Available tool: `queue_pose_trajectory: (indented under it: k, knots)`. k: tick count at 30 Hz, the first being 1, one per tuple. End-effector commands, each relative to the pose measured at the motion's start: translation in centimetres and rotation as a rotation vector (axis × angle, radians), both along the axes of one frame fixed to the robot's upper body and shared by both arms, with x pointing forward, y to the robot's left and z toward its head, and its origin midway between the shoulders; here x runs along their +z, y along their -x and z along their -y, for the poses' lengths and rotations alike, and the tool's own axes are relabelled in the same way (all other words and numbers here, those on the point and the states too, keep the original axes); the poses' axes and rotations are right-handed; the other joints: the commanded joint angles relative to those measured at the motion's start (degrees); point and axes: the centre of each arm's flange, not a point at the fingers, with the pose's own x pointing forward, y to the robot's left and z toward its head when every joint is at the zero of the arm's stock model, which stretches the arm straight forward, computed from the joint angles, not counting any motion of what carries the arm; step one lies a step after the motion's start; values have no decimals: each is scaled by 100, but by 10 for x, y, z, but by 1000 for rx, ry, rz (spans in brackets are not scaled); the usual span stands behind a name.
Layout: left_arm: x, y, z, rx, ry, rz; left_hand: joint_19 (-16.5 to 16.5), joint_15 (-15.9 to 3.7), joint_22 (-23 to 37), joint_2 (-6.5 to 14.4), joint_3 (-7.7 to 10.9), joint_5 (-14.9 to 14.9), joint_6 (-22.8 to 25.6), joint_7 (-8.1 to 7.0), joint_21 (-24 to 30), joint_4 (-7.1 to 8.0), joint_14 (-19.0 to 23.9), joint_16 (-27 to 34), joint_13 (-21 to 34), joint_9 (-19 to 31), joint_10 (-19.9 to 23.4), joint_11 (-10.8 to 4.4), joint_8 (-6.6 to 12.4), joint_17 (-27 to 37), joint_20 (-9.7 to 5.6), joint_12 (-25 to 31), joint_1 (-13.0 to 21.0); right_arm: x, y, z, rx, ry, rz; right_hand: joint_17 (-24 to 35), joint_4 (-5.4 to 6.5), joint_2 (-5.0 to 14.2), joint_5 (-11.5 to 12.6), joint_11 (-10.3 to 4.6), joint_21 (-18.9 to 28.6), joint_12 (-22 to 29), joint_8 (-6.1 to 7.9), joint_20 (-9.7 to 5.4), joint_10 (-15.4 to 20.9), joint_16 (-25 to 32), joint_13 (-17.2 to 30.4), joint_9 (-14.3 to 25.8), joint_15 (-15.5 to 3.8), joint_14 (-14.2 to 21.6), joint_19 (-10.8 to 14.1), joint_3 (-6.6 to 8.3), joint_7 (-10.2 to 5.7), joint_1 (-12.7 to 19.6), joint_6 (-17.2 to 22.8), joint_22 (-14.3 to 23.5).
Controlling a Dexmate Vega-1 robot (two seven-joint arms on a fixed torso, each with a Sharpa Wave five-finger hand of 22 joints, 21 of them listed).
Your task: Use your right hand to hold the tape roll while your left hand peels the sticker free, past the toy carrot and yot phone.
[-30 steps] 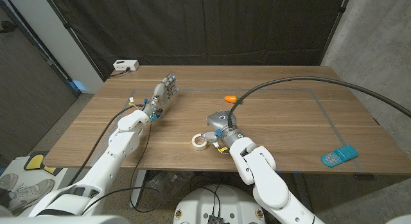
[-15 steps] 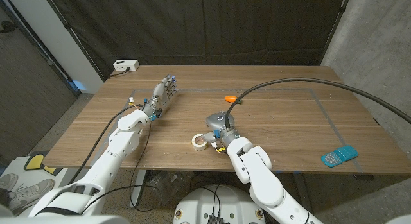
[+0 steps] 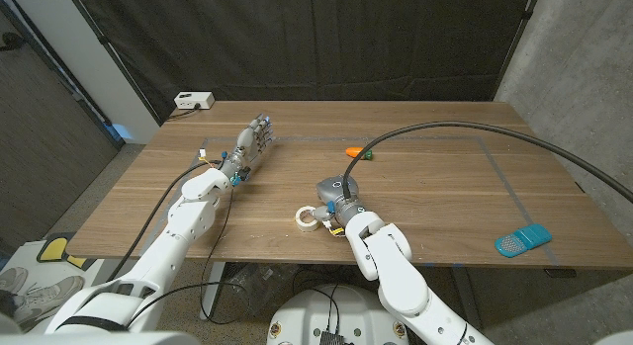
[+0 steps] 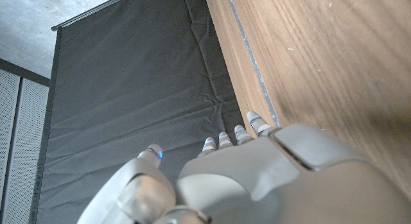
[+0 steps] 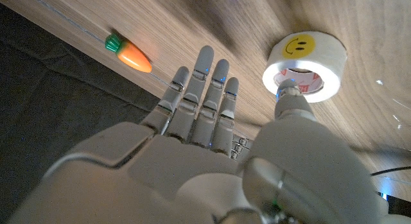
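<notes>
Right hand [image 3: 334, 194] sits just beside the white tape roll [image 3: 308, 219] near the front edge of the wooden table [image 3: 435, 187]. Over the last second the right hand has lowered a little and edged closer to the roll; the roll itself has not moved. In the right wrist view the fingers [image 5: 204, 89] are straight and together, reaching past the roll, while the thumb tip hovers over its open core. Nothing is gripped: the right hand is apart and empty.

The yellow smiley-face sticker [image 5: 296, 44] lies on the roll's outer curved side, still fully stuck down as far as can be seen.

Left hand [image 3: 252, 142] stands far back on the table's left side, well apart from the roll, unchanged across the second. Its fingers are spread and hold nothing.

The small orange toy carrot with green top [image 3: 353, 151] lies beyond the right hand. The teal toy phone [image 3: 523, 240] rests near the right front corner.

Judgement: approach step only. The closing-in suggests the hold is imminent, but the roll must be pinned before the left hand has any work.
</notes>
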Motion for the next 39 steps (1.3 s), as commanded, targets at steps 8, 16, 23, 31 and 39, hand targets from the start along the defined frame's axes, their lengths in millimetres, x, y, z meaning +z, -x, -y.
queue_pose_trajectory:
  k: [8,16,23,31,39]
  knots:
    - [0,-7,-1,-2,2,-8,-262,-27,9,235,-12,37,-368,-39,-7,-8,-570,-18,11,30,-175,-1,-5,14,54,-9,19,-7,-15,-7,-37,22,-3,291,-111,-153,117,-200,103,138,-51,-37,108,327,158,31,-798,17,102,-115,-106,422,92,42]
    - [2,-12,-1,-6,1,-12,-266,-29,9,235,-15,38,-371,-42,-12,-8,-575,-19,11,30,-174,-1,-6,14,54,-9,18,-8,-21,-6,-58,29,-2,417,-124,-163,206,-352,182,276,-26,-166,242,503,270,59,-843,129,179,-135,-227,806,229,56]
    - [2,-15,-1,-9,1,-14,-271,-28,10,233,-18,38,-368,-44,-18,-7,-575,-19,11,30,-174,-3,-5,14,55,-9,16,-7,-25,-4,-71,39,-7,719,-95,-82,314,-449,384,550,139,-360,581,820,459,153,-887,397,407,-155,-342,1316,624,108]
    - [3,-17,-1,-12,2,-15,-271,-33,10,228,-23,38,-367,-47,-22,-6,-578,-20,11,30,-177,0,-5,14,57,-11,13,-6,-27,-2,-83,41,1,1004,-90,133,361,-526,768,806,246,-596,975,1077,665,139,-900,889,699,-104,-395,1921,1038,238]
    - [4,-18,0,-14,2,-12,-275,-35,11,223,-29,38,-367,-51,-29,-6,-585,-22,11,30,-182,7,-5,14,61,-13,10,-5,-31,-1,-92,49,-5,1389,-64,462,227,-579,1546,998,415,-842,1484,1422,902,170,-901,1207,844,-109,-480,2711,1559,623]
